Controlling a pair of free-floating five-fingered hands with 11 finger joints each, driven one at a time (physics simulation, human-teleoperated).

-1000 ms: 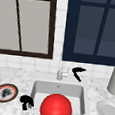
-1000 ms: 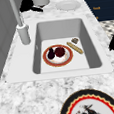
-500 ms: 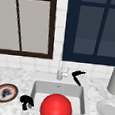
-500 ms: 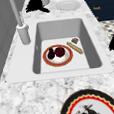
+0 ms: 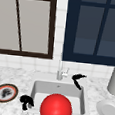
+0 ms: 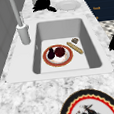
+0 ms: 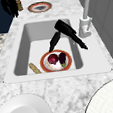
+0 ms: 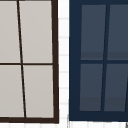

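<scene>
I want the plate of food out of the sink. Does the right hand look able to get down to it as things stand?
Probably yes. The right hand hangs open over the sink basin, fingers angled down toward the red-rimmed plate. Nothing lies between them; the faucet stands off to the side.

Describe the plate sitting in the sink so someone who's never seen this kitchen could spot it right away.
Start at the white sink set in the marble counter, below the faucet. On the basin floor lies a round plate with a red-orange rim, beneath the right hand. Unlike the patterned plate and the plain white plate on the counter, it carries two dark purple-red foods, with a tan stick beside it.
</scene>
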